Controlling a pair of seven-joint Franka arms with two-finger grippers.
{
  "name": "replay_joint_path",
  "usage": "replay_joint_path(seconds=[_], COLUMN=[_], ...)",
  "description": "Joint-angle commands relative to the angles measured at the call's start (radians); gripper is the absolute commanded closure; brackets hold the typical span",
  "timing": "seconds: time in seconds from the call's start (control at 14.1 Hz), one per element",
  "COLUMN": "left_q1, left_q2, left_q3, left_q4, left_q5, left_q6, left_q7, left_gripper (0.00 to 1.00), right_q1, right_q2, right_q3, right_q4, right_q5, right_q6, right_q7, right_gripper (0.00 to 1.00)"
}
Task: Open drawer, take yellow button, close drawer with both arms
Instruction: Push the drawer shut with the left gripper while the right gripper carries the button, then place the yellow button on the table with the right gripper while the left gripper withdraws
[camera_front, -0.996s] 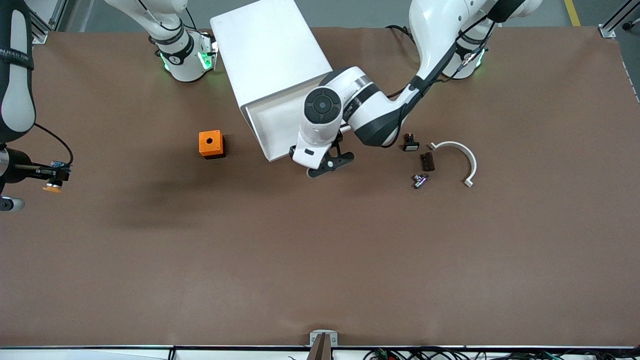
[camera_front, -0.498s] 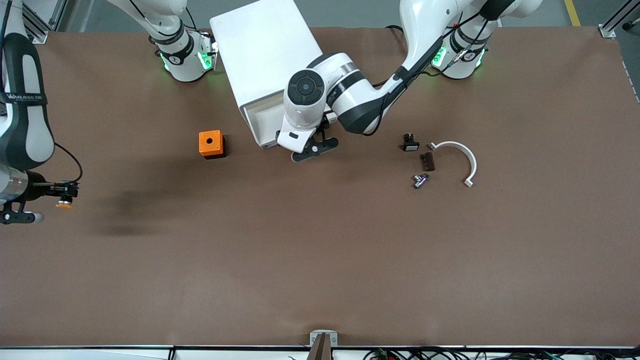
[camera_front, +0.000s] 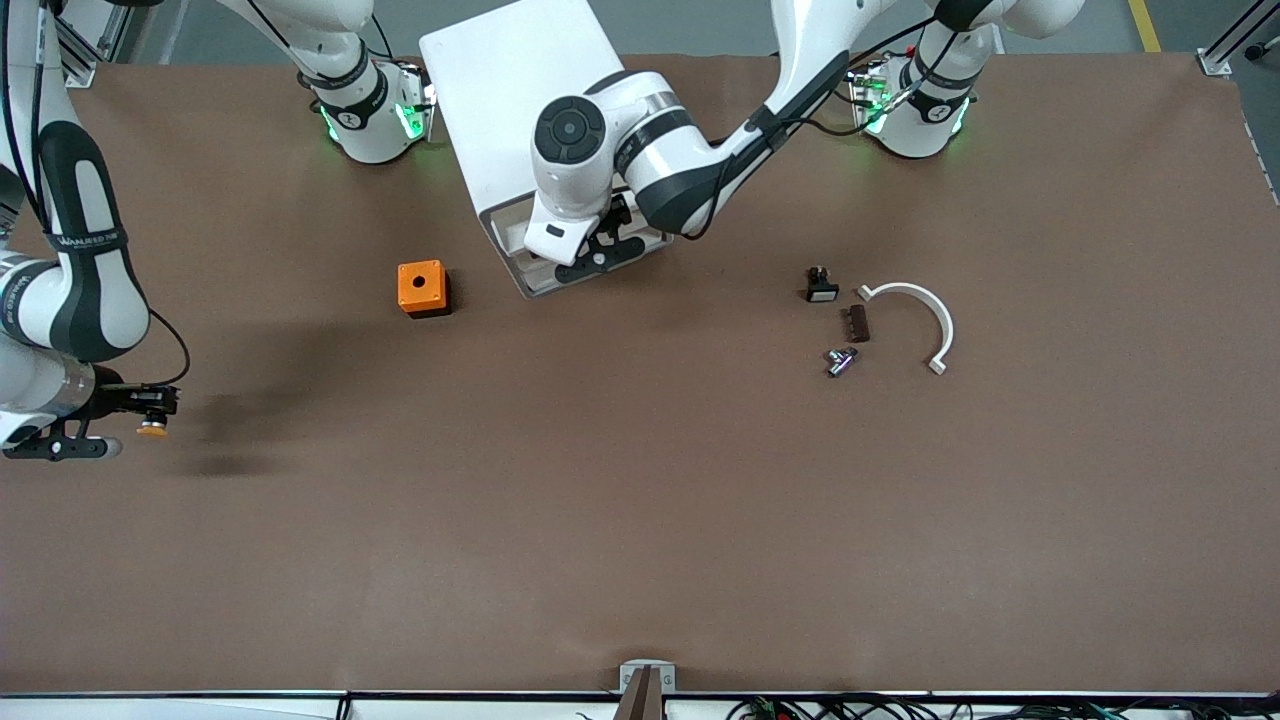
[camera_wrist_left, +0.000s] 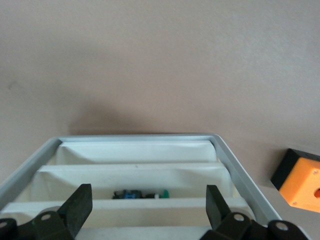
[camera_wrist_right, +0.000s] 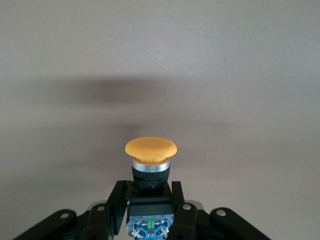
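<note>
with the button (camera_wrist_right: 150, 150) pinched in the right gripper (camera_front: 150, 412) over bare table well toward the right arm's end from the cabinet (camera_front: 530, 110), the drawer (camera_front: 540, 282) (not quite home) is best pushed squarely by the left gripper (camera_front: 597, 250), jaws spread.

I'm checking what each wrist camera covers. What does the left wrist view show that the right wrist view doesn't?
Only the left wrist view shows the white cabinet's stacked drawers, small parts lying in one of them, the orange box, and the open left claw. Only the right wrist view shows the button, gripped in the right claw, orange cap outward. Both show the bare brown table under the claws.
</note>
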Motion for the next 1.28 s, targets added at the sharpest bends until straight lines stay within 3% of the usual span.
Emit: replay_joint_path(seconds=[0.0, 0.36, 0.85, 0.92, 1.0, 1.14, 1.21], left_q1=[-0.028, -0.053, -0.028, 0.001, 0.037, 0.120, 0.162], left_q2=[-0.010, -0.010, -0.014, -0.016, -0.016, -0.022, -0.028], left_q3=[-0.012, -0.012, 0.002, 0.008, 0.008, 0.013, 0.011], left_q4=[-0.016, -0.015, -0.015, -0.015, -0.015, -0.018, -0.015], left_q5=[0.006, -0.075, -0.062, -0.060, -0.060, -0.044, -0.001], left_q6=[0.035, 0.058, 0.057, 0.057, 0.049, 0.026, -0.004], left_q7=[-0.044, -0.057, 0.014, 0.060, 0.123, 0.276, 0.345], left_gripper=[0.00, 0.00, 0.00, 0.00, 0.00, 0.00, 0.00], right_q1=[-0.032, -0.052, -0.058, -0.060, -0.061, -0.064, -0.063], right_q2=[0.047, 0.112, 0.135, 0.135, 0.135, 0.133, 0.133], right_q3=[0.022, 0.022, 0.022, 0.022, 0.022, 0.022, 0.023], right_q4=[0.011, 0.012, 0.011, 0.011, 0.012, 0.014, 0.014], right_q5=[-0.023, -0.023, -0.022, -0.022, -0.022, -0.022, -0.020], right_q6=[0.077, 0.185, 0.206, 0.205, 0.203, 0.203, 0.200], right_q7=[-0.011, -0.009, -0.009, -0.009, -0.008, -0.006, -0.006], right_gripper=[0.86, 0.85, 0.80, 0.73, 0.60, 0.00, 0.00])
